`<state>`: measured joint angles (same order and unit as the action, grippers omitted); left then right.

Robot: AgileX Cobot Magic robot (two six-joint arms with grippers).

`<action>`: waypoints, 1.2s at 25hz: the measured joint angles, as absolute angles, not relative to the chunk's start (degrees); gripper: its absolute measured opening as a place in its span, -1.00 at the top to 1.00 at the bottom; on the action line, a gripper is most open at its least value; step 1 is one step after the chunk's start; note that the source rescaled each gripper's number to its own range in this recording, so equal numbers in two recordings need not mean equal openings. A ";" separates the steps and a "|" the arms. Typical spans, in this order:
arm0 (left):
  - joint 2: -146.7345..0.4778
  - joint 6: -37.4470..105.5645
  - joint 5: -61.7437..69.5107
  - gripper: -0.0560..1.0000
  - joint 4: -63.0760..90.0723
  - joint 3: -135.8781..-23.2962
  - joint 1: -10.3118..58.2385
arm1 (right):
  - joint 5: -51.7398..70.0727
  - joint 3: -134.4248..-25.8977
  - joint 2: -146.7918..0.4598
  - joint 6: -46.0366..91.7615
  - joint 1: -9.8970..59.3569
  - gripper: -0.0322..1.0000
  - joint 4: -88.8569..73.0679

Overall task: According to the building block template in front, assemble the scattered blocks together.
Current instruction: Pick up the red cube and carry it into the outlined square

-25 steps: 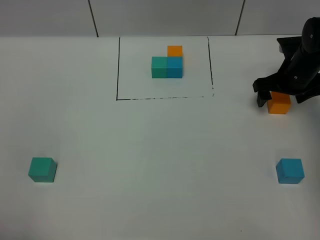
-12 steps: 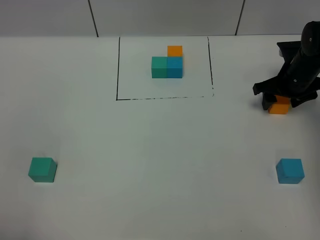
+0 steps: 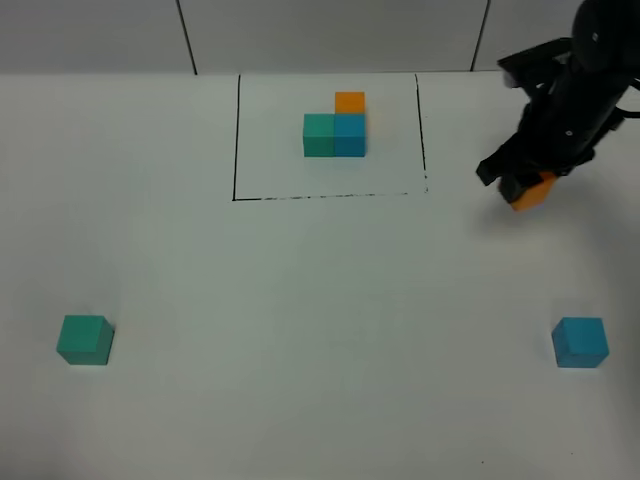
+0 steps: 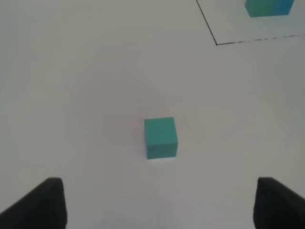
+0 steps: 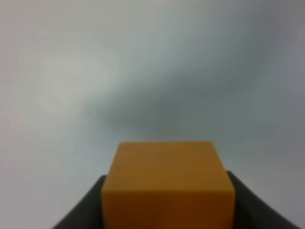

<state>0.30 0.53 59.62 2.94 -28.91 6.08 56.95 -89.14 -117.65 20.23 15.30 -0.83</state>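
My right gripper (image 3: 522,184) is shut on the orange cube (image 3: 534,191) and holds it tilted above the table, right of the black frame. In the right wrist view the orange cube (image 5: 167,181) fills the space between the dark fingers (image 5: 81,212). The blue cube (image 3: 580,342) lies at the front right. The teal-green cube (image 3: 85,339) lies at the front left. In the left wrist view it (image 4: 161,137) sits ahead of my open, empty left gripper (image 4: 159,205). The template (image 3: 335,125), three joined cubes, stands inside the drawn rectangle (image 3: 235,140).
The table is plain white, with a grey panelled wall along its far edge (image 3: 330,35). The left wrist view shows a corner of the black frame line (image 4: 252,40) and part of the template (image 4: 269,7). The left arm is out of the high view.
My right gripper closed on the orange cube, lifted it off the table and moved it up and to the left. The other cubes have not moved.
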 joint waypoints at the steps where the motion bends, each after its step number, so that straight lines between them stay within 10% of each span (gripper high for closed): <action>1: 0.30 0.53 59.62 -0.59 2.94 -28.91 6.08 | 58.43 -89.19 -117.09 24.91 18.03 0.91 -1.03; 11: 0.30 0.53 59.62 -0.59 2.94 -28.91 6.08 | 58.75 -89.40 -117.93 61.89 35.81 0.91 0.00; 30: 0.30 0.53 59.62 -0.59 2.94 -28.91 6.08 | 62.21 -107.07 -132.54 66.26 32.88 0.91 -3.66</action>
